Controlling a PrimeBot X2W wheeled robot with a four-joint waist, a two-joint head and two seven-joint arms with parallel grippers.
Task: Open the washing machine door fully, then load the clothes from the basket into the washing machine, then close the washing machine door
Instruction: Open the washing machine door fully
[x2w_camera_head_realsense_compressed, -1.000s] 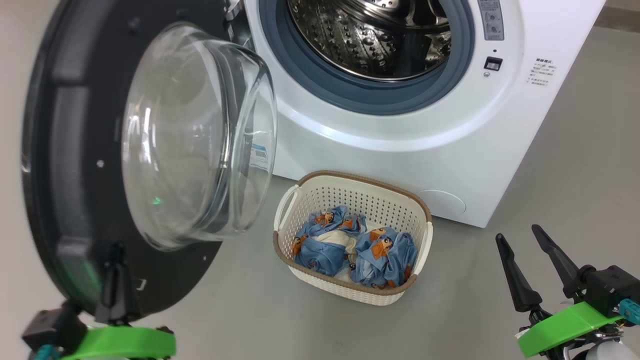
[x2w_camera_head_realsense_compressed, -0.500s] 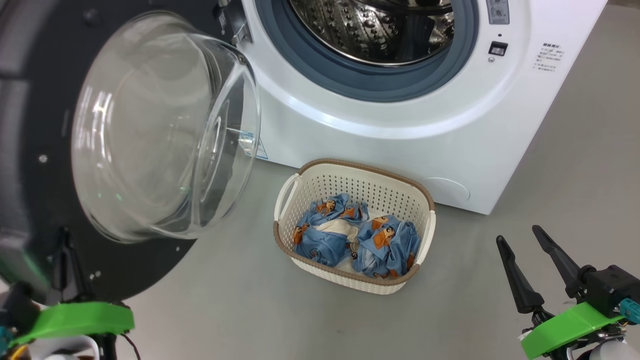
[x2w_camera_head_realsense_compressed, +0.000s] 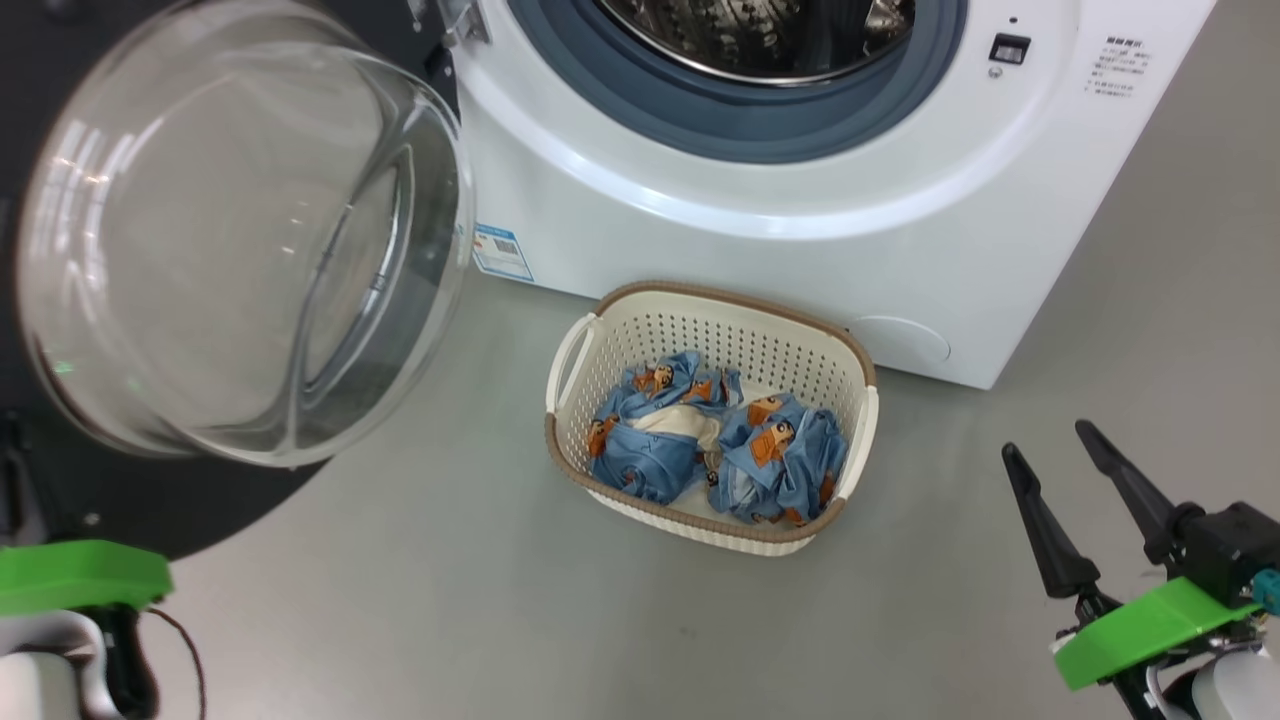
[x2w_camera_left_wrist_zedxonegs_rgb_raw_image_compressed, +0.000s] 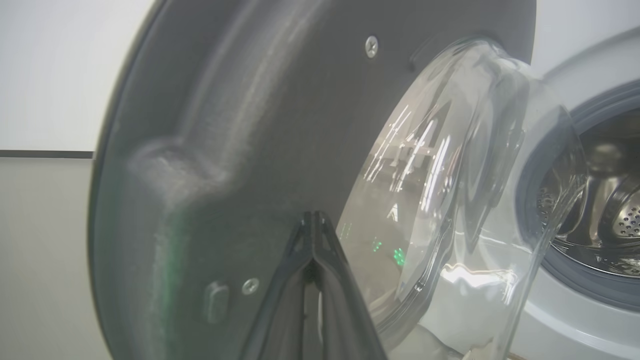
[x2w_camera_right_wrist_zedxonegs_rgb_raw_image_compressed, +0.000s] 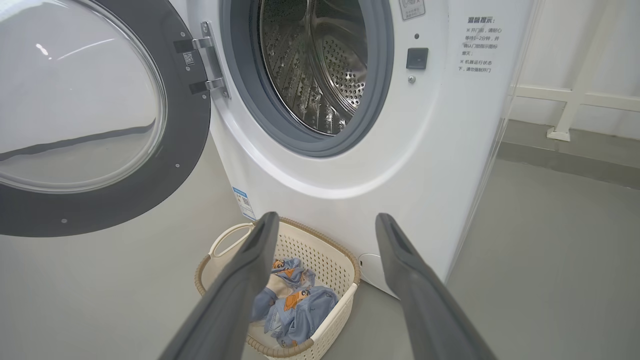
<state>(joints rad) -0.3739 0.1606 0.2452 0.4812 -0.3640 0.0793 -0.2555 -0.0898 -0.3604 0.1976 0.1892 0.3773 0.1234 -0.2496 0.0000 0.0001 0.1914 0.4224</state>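
Door (x2w_camera_head_realsense_compressed: 240, 250) is swung wide and hangs at 9 o'clock of the drum (x2w_camera_head_realsense_compressed: 760, 30) mouth, hinged to the washer (x2w_camera_head_realsense_compressed: 700, 230) front. It looks abt fully open, so step 1 is prob done or nearly.

L claw (x2w_camera_left_wrist_zedxonegs_rgb_raw_image_compressed: 312, 216): fingers pressed together, nothing btwn them. Tips are up at the door's dark inner face, just beside the glass bulge; touching or a hair off, can't tell.

R claw (x2w_camera_head_realsense_compressed: 1047, 440): fingers spread wide, empty, hovering over bare floor (x2w_camera_head_realsense_compressed: 500, 600) at 4 o'clock in head view.

Basket (x2w_camera_head_realsense_compressed: 740, 350) sits on the floor close in front of the washer, at approx 6 o'clock of the drum mouth. Clothes (x2w_camera_head_realsense_compressed: 780, 450) are two blue bundles inside it, side by side and touching.

Key relation: from the R claw the clothes lie at 9 o'clock in head view, w/ nothing in btwn. In R wrist view the basket is low, at 7 o'clock of the fingers, so the claw points above it at the washer front. It'd need to tip down + go left.

Basket's long axis runs approx 9-to-3, so the bundles line up toward the R claw, and the 3 o'clock bundle is nearer. L claw is farther, closed + at the door, so the R arm is the obvious pick. Drum mouth is at 12 o'clock of the basket: lift up + fwd.
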